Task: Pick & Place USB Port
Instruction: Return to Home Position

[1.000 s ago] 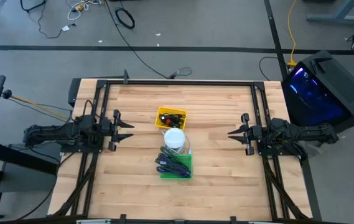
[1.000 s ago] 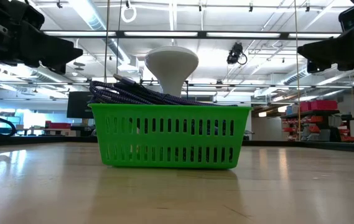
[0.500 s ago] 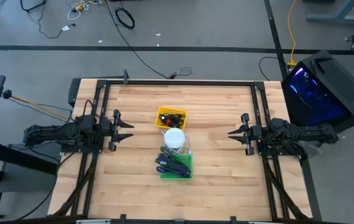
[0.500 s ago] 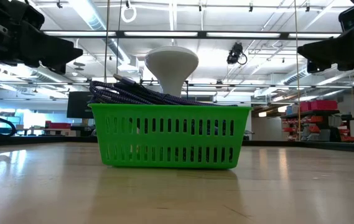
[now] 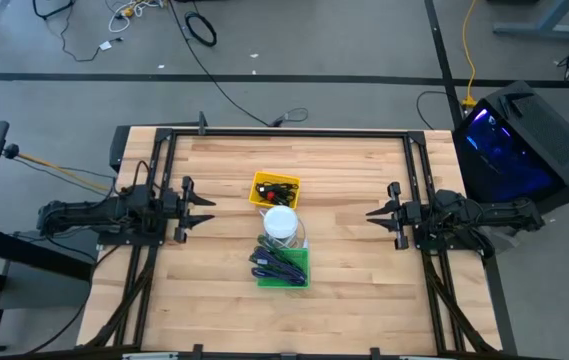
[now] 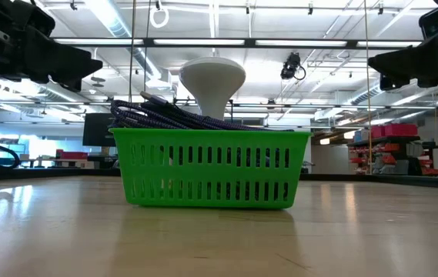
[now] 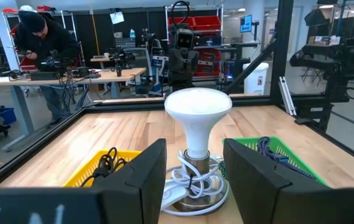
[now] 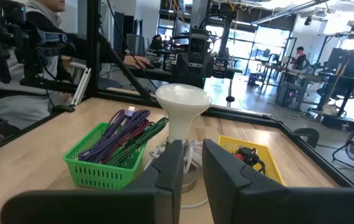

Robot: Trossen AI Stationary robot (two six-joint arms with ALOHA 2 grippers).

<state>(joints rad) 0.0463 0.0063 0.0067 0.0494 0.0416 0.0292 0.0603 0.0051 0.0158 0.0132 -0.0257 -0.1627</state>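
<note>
The USB port (image 5: 280,187) is a small black piece with red marks. It lies among dark wires in a yellow tray (image 5: 261,196) at mid-table, and also shows in the right wrist view (image 8: 245,154). My left gripper (image 5: 209,211) hovers level at the table's left side, pointing at the tray, its fingers partly open (image 7: 195,168) and holding nothing. My right gripper (image 5: 369,213) hovers level at the right side, pointing at the middle of the table. Its fingers (image 8: 191,165) stand a narrow gap apart with nothing between them.
A white bulb-shaped lamp (image 5: 282,222) stands on a metal base with a coiled white cord, just in front of the tray. In front of the lamp sits a green basket (image 6: 211,169) of purple and green cables. A black frame (image 5: 284,132) borders the table. People work at benches beyond it.
</note>
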